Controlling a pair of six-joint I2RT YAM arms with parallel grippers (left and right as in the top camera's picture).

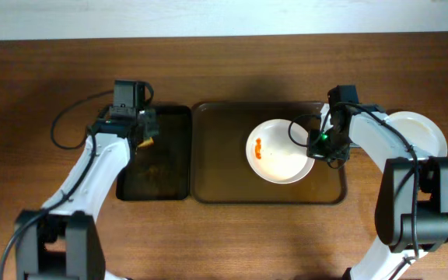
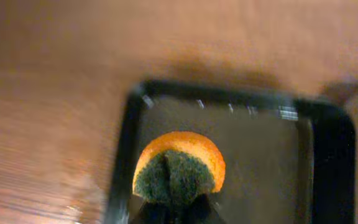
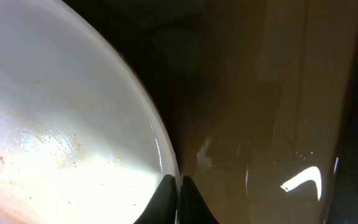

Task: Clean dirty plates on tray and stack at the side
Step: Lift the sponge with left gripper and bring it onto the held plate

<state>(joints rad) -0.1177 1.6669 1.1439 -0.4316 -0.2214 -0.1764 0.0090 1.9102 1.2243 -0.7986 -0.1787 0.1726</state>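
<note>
A white plate (image 1: 280,152) with an orange-red sauce smear (image 1: 259,148) lies on the brown tray (image 1: 216,187). My right gripper (image 1: 316,148) is shut on this plate's right rim; the right wrist view shows the fingers (image 3: 179,186) pinching the rim of the plate (image 3: 55,124), which has faint reddish specks. A second white plate (image 1: 422,132) rests on the table at the right, partly under the right arm. My left gripper (image 1: 145,140) is shut on an orange sponge with a green scrub face (image 2: 179,168), above the black tray's far left corner.
The narrower black tray (image 1: 169,179) sits directly left of the brown tray, their rims nearly touching. Black cables loop beside both arms. The wooden table's far edge runs along the top of the overhead view.
</note>
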